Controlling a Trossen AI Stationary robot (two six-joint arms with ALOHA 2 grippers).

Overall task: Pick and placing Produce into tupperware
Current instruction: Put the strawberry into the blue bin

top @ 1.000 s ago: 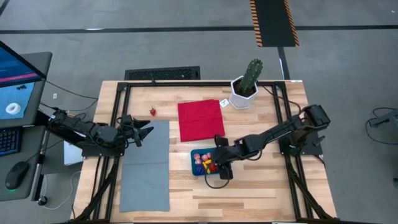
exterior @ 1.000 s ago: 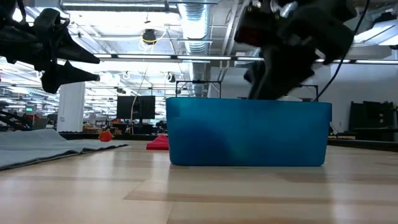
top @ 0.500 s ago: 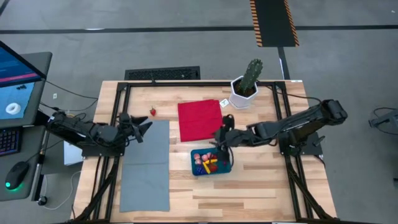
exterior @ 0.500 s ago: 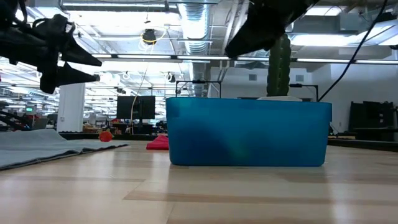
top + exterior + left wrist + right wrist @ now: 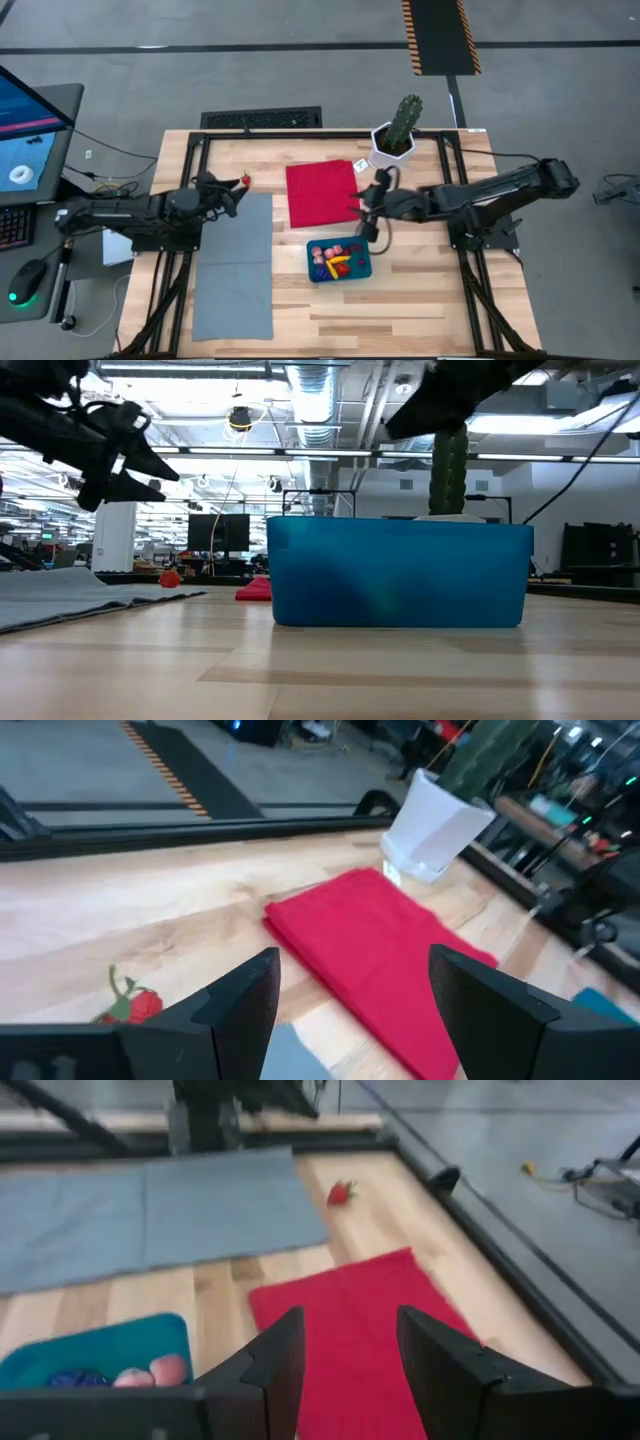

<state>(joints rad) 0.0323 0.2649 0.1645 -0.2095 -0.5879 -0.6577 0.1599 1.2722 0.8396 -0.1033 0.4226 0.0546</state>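
Note:
The teal tupperware [image 5: 340, 261] stands on the wood near the table's middle and holds several small produce pieces [image 5: 335, 258], red, pink and yellow. It fills the low view's middle [image 5: 400, 575]. One red strawberry [image 5: 245, 180] lies on the bare wood past the grey mat's far right corner, also seen as the strawberry [image 5: 130, 1005] [image 5: 340, 1192]. My left gripper [image 5: 236, 196] hovers open just short of it, above the mat's far edge. My right gripper [image 5: 368, 222] is open and raised, between the red cloth's right edge and the tupperware's far side.
A red cloth [image 5: 322, 193] lies flat on the far side of the tupperware. A grey mat [image 5: 235, 265] covers the table's left part. A green cactus in a white pot [image 5: 395, 140] stands at the far edge. Black frame rails border the table.
My right gripper has risen out of the tupperware and swung toward the far edge, and is still moving, now by the red cloth's right edge. My left gripper has moved toward the far edge, closer to the strawberry. The tupperware and the strawberry have stayed in place.

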